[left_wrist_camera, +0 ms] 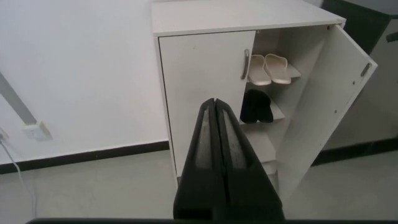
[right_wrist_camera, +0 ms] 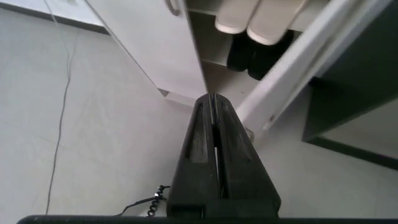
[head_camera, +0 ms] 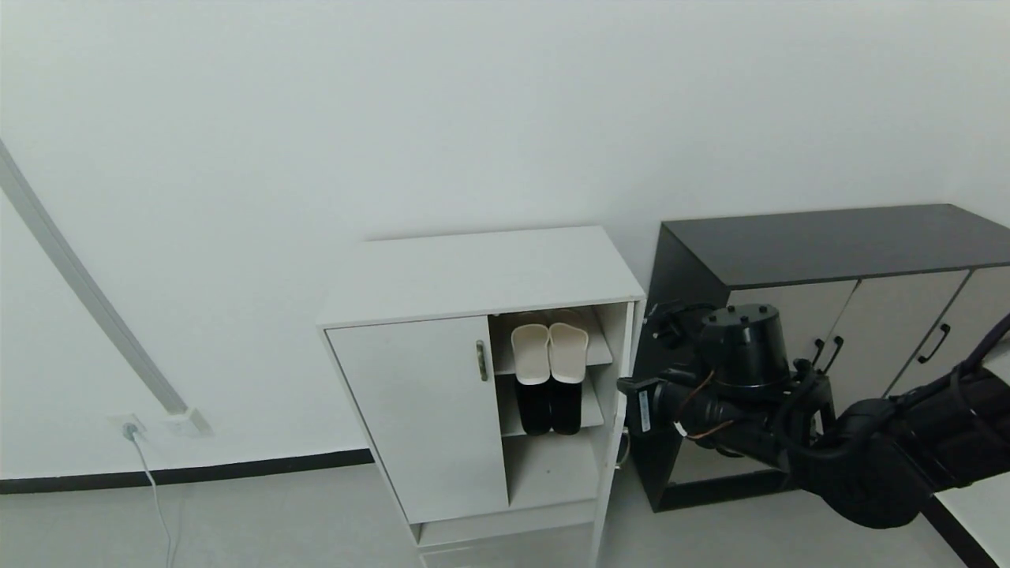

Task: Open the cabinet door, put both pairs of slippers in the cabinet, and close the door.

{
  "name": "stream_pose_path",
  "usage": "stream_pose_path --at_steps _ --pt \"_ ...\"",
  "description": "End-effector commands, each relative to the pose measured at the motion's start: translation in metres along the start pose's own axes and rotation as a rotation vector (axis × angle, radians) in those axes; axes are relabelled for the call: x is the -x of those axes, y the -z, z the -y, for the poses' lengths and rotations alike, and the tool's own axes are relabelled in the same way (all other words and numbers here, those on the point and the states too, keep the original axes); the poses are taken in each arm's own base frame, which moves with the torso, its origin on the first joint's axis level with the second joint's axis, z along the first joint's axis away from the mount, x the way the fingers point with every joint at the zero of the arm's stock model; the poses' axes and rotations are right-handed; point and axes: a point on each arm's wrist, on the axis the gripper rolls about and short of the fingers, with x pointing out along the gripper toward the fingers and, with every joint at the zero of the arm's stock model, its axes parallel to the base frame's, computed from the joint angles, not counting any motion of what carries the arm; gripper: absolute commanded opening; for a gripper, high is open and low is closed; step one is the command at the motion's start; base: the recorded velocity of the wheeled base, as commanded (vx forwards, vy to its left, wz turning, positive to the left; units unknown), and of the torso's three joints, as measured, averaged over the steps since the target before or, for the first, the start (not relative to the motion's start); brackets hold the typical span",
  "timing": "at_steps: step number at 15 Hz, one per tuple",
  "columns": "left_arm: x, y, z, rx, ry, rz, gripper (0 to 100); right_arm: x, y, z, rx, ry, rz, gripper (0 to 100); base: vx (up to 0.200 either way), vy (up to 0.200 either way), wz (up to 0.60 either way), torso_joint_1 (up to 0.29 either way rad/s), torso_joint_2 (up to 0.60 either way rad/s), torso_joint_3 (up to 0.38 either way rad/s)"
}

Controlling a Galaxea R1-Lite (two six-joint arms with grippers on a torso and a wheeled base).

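Two pairs of slippers are seen inside the white cabinet (head_camera: pixel 481 272) at the centre of the head view. The white slippers (head_camera: pixel 549 353) are laid on the upper shelf and the black slippers (head_camera: pixel 549 406) on the shelf beneath. The left door (head_camera: pixel 418 410) is shut, with its handle (head_camera: pixel 480 360) at the inner edge. The right door (head_camera: pixel 618 442) stands open.

In the head view that open door is presented edge-on, whereas its broad inner face is shown in the left wrist view. The floor under the cabinet and the door's lower part are given close up in the right wrist view.

The right arm is laid across the lower right of the head view, in front of a dark cabinet (head_camera: pixel 828 241), with its wrist end just beside the open door's edge. The right pincer (right_wrist_camera: pixel 214 99) is pressed together with nothing held and is pointed at the door's lower part; contact cannot be told. The left pincer (left_wrist_camera: pixel 214 102) is likewise pressed together and unloaded. It is aimed at the shut door, well apart from it.

A wall socket (head_camera: pixel 126 427) and its cable (head_camera: pixel 158 497) are seen at the lower left.
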Motion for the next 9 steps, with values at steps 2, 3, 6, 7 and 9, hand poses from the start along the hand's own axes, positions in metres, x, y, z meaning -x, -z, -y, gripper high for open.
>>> stream_pose_path --at_steps 2,3,6,7,9 --pt "0.000 0.000 0.000 0.000 -0.001 -0.001 0 0.007 0.001 0.003 -0.001 0.055 0.007 0 0.200 0.000 0.00 0.000 0.00 0.002" --pt "0.000 0.000 0.000 0.000 0.000 -0.001 0 0.009 0.006 0.007 0.001 0.075 -0.011 0 0.200 0.000 0.00 0.017 0.01 0.007" --pt "0.000 0.000 0.000 0.000 0.000 -0.001 0 0.017 0.026 0.016 0.017 0.100 -0.058 0 0.000 0.000 0.00 0.000 0.00 0.000" --pt "0.000 0.000 0.000 0.000 -0.001 -0.001 0 0.020 0.030 0.019 0.022 0.103 -0.061 0 0.000 0.000 0.00 0.000 0.00 0.000" --pt "0.000 0.000 0.000 0.000 -0.001 -0.002 0 0.022 0.041 0.025 0.043 0.120 -0.096 0 0.000 0.000 0.00 0.000 0.00 0.000"
